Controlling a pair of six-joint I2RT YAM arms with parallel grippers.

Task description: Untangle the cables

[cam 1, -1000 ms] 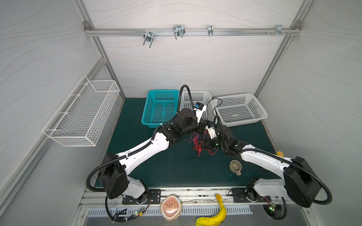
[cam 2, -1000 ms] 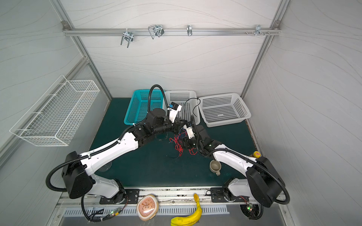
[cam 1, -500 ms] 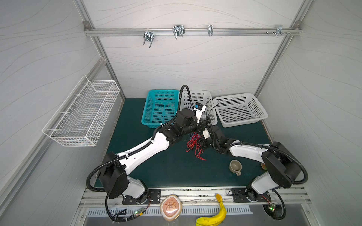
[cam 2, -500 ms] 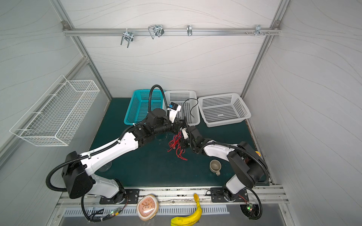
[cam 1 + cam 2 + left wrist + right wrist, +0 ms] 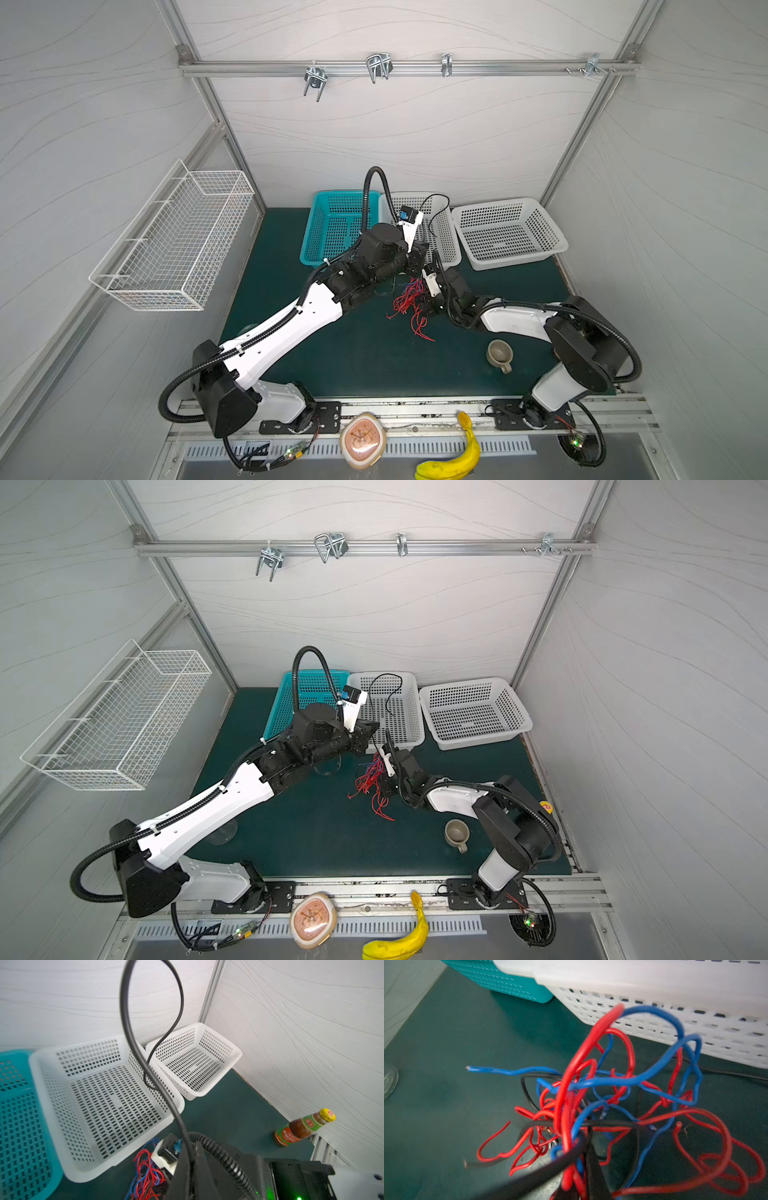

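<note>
The cables (image 5: 405,297) are a tangle of thin red, blue and black wires on the green mat, seen in both top views (image 5: 368,779). My right gripper (image 5: 424,305) reaches into the bunch from the right. In the right wrist view it (image 5: 577,1186) is shut on red and blue strands, and the rest of the cables (image 5: 591,1084) loop up and spread over the mat. My left gripper (image 5: 422,259) hangs just behind the bunch, above the right wrist. In the left wrist view its fingers (image 5: 192,1153) are pressed together, with a black cable held between them and the other cables (image 5: 147,1169) lying beside them.
A teal basket (image 5: 332,224) and two white baskets (image 5: 446,241) (image 5: 509,232) line the back. A brown mug (image 5: 498,353) stands front right. A sauce bottle (image 5: 303,1128) stands by the right wall. A wire basket (image 5: 174,241) hangs on the left wall.
My right gripper moved left into the bunch and went from open to shut on the wires, and the bunch shifted a little left. The left arm moved left and a little back.
</note>
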